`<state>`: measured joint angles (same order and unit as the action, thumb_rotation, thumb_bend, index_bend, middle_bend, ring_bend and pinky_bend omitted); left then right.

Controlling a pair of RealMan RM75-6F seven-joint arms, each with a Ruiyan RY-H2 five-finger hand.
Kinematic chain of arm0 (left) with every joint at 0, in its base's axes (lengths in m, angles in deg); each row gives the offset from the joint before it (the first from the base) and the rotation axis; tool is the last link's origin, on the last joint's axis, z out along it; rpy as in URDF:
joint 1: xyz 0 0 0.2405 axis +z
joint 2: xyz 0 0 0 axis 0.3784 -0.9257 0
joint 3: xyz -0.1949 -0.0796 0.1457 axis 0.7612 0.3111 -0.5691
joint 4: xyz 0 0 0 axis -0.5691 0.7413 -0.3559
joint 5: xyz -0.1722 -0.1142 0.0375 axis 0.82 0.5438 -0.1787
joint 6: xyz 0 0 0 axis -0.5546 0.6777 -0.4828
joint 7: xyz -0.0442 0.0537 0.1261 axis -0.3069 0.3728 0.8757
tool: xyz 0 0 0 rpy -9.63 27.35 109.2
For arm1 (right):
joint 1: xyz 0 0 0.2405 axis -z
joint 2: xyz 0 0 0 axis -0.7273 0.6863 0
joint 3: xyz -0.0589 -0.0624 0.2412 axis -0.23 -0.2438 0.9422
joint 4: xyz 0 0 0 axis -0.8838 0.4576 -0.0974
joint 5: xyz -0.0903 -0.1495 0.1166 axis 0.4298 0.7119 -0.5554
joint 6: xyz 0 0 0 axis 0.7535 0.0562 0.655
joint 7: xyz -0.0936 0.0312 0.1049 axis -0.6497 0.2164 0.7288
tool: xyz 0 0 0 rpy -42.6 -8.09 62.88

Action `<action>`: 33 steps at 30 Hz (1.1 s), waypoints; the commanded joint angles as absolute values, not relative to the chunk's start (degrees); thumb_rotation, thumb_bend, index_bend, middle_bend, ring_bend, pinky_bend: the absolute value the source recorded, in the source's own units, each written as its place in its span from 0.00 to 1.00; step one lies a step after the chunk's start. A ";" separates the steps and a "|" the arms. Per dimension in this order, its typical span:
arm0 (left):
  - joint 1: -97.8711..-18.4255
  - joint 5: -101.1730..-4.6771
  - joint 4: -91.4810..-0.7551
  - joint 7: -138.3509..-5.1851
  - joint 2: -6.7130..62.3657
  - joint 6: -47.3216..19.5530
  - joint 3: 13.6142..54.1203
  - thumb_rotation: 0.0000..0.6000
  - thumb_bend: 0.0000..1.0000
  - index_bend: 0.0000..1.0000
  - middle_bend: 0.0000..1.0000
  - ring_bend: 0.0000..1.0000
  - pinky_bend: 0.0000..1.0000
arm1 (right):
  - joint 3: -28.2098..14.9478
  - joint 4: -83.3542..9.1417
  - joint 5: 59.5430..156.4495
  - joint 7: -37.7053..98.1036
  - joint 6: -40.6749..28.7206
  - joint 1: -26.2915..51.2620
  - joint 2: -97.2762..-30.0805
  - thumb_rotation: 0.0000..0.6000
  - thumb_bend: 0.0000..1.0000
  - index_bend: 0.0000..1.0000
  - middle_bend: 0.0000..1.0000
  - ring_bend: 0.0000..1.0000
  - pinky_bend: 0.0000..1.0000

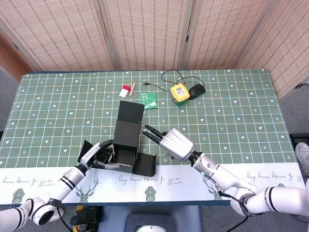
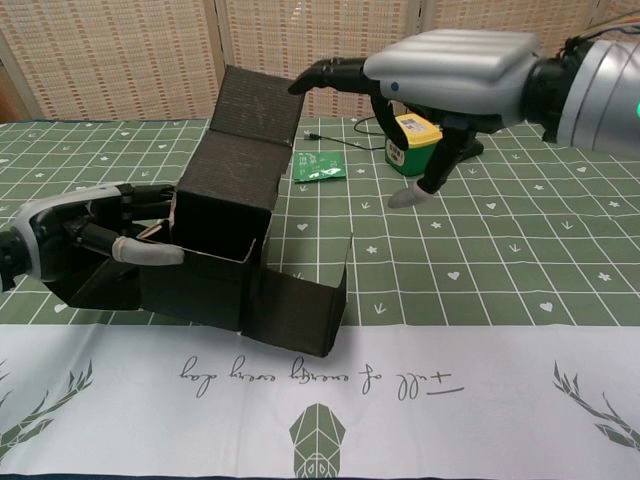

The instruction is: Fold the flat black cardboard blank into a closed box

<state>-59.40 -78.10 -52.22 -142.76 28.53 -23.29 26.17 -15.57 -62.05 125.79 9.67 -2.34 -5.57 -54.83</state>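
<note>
The black cardboard box (image 1: 126, 143) (image 2: 215, 250) stands half-folded near the table's front, top open. Its lid flap (image 1: 131, 111) (image 2: 250, 110) rises behind it and one side flap (image 1: 147, 164) (image 2: 305, 305) lies out to the right. My left hand (image 1: 99, 155) (image 2: 80, 235) grips the box's left wall, thumb (image 2: 150, 253) laid along the outside of the front wall. My right hand (image 1: 175, 143) (image 2: 450, 65) hovers open to the right of the box. Its fingertips (image 2: 305, 84) reach close to the lid flap's edge; I cannot tell whether they touch it.
At the back lie a red and white small box (image 1: 127, 90), a green packet (image 1: 148, 99) (image 2: 320, 166), a yellow device (image 1: 178, 93) (image 2: 414, 140) and a black mouse (image 1: 196, 89) with its cable. A white printed paper strip (image 2: 400, 390) runs along the front edge.
</note>
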 commanded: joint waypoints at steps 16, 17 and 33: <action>-60.72 -81.82 -56.73 -161.27 20.16 -22.92 26.56 1.00 0.04 0.28 0.27 0.68 0.80 | -15.77 -55.92 133.27 13.40 -9.28 1.63 -60.44 1.00 0.14 0.00 0.00 0.58 0.83; -60.87 -81.84 -57.00 -162.10 19.78 -22.97 26.62 1.00 0.04 0.28 0.27 0.68 0.80 | -15.66 -55.30 133.84 12.98 -9.82 1.85 -61.16 1.00 0.12 0.00 0.00 0.58 0.83; -62.41 -81.98 -60.68 -167.79 15.63 -23.43 26.94 1.00 0.04 0.28 0.27 0.68 0.80 | -12.90 -40.71 143.15 11.28 -21.86 5.06 -76.40 1.00 0.02 0.00 0.00 0.57 0.83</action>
<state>-62.28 -81.99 -60.49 -167.47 15.87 -23.34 26.94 -13.25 -42.21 142.02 10.24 -20.71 4.56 -75.07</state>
